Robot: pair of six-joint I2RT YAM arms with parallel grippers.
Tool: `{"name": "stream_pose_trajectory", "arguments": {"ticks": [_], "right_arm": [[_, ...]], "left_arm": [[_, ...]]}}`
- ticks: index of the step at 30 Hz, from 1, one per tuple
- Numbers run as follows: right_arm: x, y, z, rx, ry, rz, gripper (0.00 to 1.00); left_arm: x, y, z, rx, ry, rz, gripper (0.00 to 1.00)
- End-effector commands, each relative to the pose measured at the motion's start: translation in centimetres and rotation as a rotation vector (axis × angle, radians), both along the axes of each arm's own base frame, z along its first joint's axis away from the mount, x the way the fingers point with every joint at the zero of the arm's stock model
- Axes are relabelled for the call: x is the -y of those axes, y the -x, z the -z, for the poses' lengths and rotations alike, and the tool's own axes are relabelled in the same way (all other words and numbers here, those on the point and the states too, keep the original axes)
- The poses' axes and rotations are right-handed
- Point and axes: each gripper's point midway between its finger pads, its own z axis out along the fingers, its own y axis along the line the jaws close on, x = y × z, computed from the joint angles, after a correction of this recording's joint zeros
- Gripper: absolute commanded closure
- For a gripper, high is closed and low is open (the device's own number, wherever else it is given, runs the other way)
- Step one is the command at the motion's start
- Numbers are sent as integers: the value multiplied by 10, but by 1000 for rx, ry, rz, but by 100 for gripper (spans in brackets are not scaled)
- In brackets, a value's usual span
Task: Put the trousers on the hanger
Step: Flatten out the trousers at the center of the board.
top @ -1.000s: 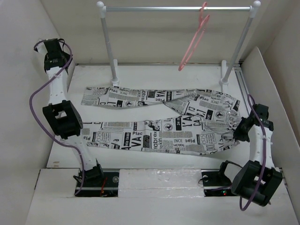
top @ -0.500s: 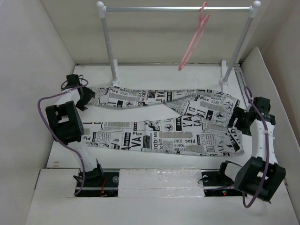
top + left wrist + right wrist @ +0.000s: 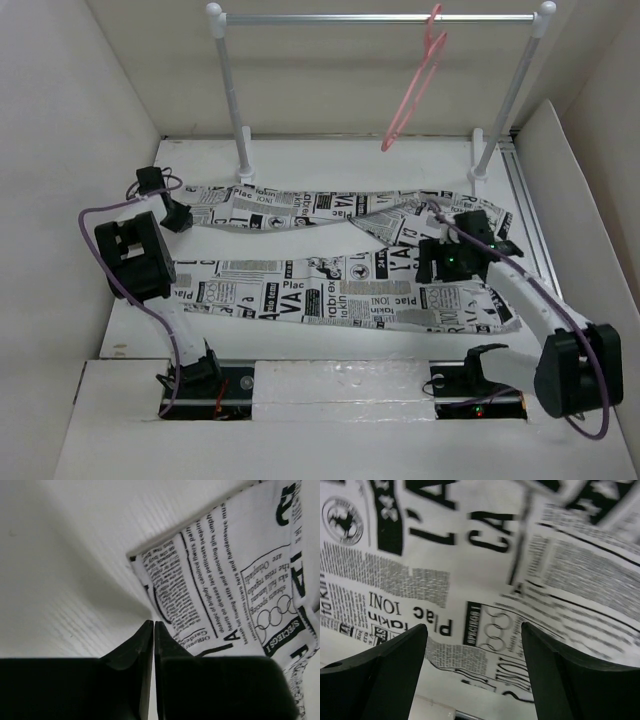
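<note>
While the left gripper (image 3: 183,218) has dropped to the far leg's cuff at 9 o'clock, jaws pressed together at the cloth edge (pinch not confirmable), the right gripper (image 3: 440,262) has swung in from 3 o'clock and now hovers spread wide over the seat. I see the trousers (image 3: 330,285) lying flat at centre and the hanger (image 3: 415,85) on the rail (image 3: 330,18) at 1 o'clock. I judge both arms are positioning for a lift; no grasp is confirmed.

**Camera placement: three views**

Top external: high behind me, looking down across the whole table (image 3: 330,165). My left wrist: very near, over a corner of the trousers (image 3: 235,580). My right wrist: very near, over their print. All three share the trousers.
</note>
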Motion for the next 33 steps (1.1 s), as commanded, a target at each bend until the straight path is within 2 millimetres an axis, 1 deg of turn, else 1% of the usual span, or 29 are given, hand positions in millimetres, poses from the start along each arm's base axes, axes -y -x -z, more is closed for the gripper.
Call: {"name": "stream_pose_trajectory", "arguments": {"ticks": [1, 2, 3, 4, 5, 6, 7, 8, 10, 11, 12, 13, 14, 15, 17, 19, 21, 22, 23, 24, 25, 26, 27, 28, 29, 30, 31, 32, 33], "right_arm": [[-44, -8, 4, 25, 20, -166, 19], [-47, -11, 6, 30, 79, -184, 18], [-53, -7, 14, -1, 117, -216, 17], [-72, 1, 17, 5, 151, -295, 17], [-70, -5, 17, 26, 231, -286, 16], [-69, 2, 29, -21, 286, -295, 16], [-77, 7, 35, -26, 319, -323, 16], [-77, 8, 42, -37, 341, -316, 17], [-81, 16, 64, -94, 361, -330, 22], [-87, 22, 72, -116, 354, -346, 45], [-89, 28, 78, -140, 355, -355, 62], [-89, 34, 85, -172, 360, -362, 75], [-96, 44, 87, -181, 358, -386, 94], [-96, 53, 87, -201, 371, -400, 100], [-100, 67, 81, -199, 361, -415, 100], [-98, 90, 82, -228, 358, -454, 100], [-100, 106, 76, -235, 326, -474, 100], [-100, 112, 75, -239, 315, -487, 100], [-102, 115, 72, -248, 295, -487, 91], [-100, 119, 67, -251, 300, -498, 76], [-100, 122, 63, -254, 306, -511, 60], [-105, 111, 51, -215, 312, -506, 35], [-101, 110, 41, -207, 330, -506, 25], [-104, 103, 31, -171, 332, -505, 19], [-103, 90, 21, -126, 348, -505, 15], [-111, 75, 3, -76, 326, -496, 14], [-111, 65, -3, -61, 324, -489, 14], [-105, 47, -8, -42, 323, -480, 14], [-109, 26, -21, 6, 302, -458, 15]], "left_arm": [[-1, -15, 5, -3, 20, -7, 100], [-2, -19, 2, 6, 16, -2, 100], [-6, -22, -1, 9, 1, -4, 100], [-11, -32, -13, 34, -22, -2, 100], [-15, -34, -18, 38, -43, -7, 100], [-17, -39, -25, 55, -51, -3, 100], [-26, -46, -36, 75, -92, -19, 100], [-28, -49, -40, 83, -103, -19, 100], [-34, -58, -48, 102, -122, -26, 100], [-35, -59, -50, 101, -127, -26, 100], [-37, -61, -49, 97, -132, -26, 100], [-39, -66, -52, 102, -136, -28, 100], [-40, -65, -53, 92, -143, -30, 100], [-42, -66, -54, 93, -153, -27, 100], [-46, -69, -64, 107, -175, -29, 100], [-47, -70, -75, 119, -185, -23, 100], [-42, -65, -80, 123, -175, -8, 100], [-39, -54, -82, 123, -182, 11, 100], [-32, -55, -86, 142, -200, 34, 93], [-26, -48, -86, 138, -208, 49, 82], [-22, -34, -81, 121, -206, 60, 70], [-16, -31, -79, 132, -186, 70, 54], [-11, -25, -75, 135, -166, 78, 47], [-8, -12, -65, 122, -143, 71, 43], [-6, -12, -62, 131, -135, 72, 38], [-5, -9, -58, 123, -132, 73, 38], [-4, -6, -51, 102, -126, 75, 38], [-4, -4, -46, 86, -127, 86, 38], [-4, -3, -39, 67, -124, 89, 38]]}}
